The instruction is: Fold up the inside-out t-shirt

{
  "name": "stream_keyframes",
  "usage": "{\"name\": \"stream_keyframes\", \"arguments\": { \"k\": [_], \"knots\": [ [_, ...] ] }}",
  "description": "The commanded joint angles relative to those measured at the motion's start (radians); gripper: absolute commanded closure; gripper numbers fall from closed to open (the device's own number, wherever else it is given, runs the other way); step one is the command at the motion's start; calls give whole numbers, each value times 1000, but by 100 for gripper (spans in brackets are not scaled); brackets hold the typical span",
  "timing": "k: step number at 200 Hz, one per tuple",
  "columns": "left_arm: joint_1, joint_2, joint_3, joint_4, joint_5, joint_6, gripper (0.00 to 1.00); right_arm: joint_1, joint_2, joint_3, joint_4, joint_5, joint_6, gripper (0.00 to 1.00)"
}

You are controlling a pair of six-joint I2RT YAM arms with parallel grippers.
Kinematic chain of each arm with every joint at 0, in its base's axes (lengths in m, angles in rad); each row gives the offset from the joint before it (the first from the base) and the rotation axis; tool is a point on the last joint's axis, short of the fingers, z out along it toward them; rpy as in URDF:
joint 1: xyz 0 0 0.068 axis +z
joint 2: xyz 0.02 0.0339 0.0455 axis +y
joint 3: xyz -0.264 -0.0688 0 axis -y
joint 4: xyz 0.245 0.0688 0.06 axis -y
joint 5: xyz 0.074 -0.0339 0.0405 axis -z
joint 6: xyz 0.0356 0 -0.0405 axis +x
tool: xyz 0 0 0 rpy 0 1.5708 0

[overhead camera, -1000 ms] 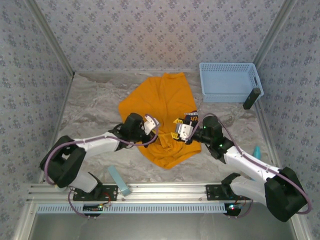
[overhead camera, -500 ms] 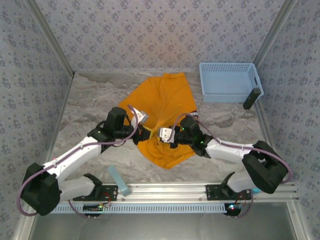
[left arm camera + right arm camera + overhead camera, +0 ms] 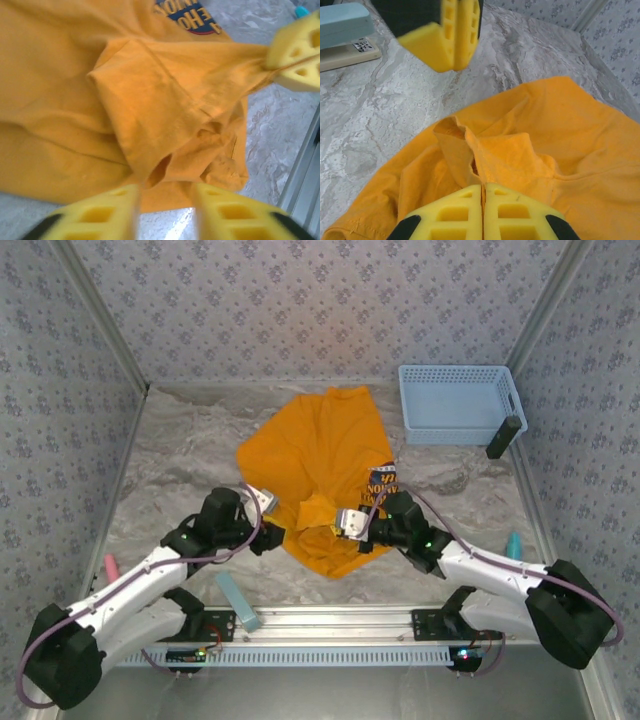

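Nearest the arms, the left gripper (image 3: 165, 194) hangs low over the near-left hem of the t-shirt (image 3: 322, 440). Its jaws are apart with nothing between them (bare table (image 3: 180, 465) and a strip of hem show through the gap). Just beyond, the right gripper (image 3: 482, 196) is clamped on a ridge of orange cloth. The left wrist view shows that cloth drawn taut into its pads from a raised, tented fold. The shirt lies mid-table, its near end bunched between the two grippers and its far end spread flatter toward the back wall. A patch of dark lettering (image 3: 381, 484) shows beside the right wrist, where the cloth is turned over. The basket (image 3: 452, 432) sits at the far right, near the shirt's edge but apart from it.

The step looks to be taking a second grip so the bunched near end can be pulled flat before any fold. To do it well, the left jaws should come down on the hem's open edge just under them and bite a single layer, not the stacked folds behind. The right should hold firm without hauling, or the tent will drag the whole shirt. Then both should part sideways, low and level, so the cloth spreads evenly.
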Motion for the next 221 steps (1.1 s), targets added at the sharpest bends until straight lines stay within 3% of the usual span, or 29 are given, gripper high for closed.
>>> {"name": "stream_keyframes", "arguments": {
  "k": [1,25,59,83,111,128,172,192,221],
  "knots": [
    [-73,-13,14,94,-4,98,52,-8,25,49,1,-60,43,100],
    [-143,41,26,140,-29,153,43,-10,58,65,29,-86,53,100],
    [-190,126,75,152,-190,244,39,-10,68,74,30,-141,38,100],
    [-187,171,96,185,-256,327,41,-13,53,78,-5,-193,10,100],
    [-183,228,112,215,-271,399,54,-21,43,84,-34,-228,-12,100],
    [-178,244,112,226,-269,422,60,-23,36,84,-42,-238,-21,100],
    [-195,293,84,330,-185,501,62,-34,32,81,-48,-273,-45,100],
    [-196,308,97,359,-155,528,69,-31,37,86,-67,-279,-69,100],
    [-198,349,112,377,-50,602,65,-34,30,79,-46,-275,-69,100]
  ]
}}
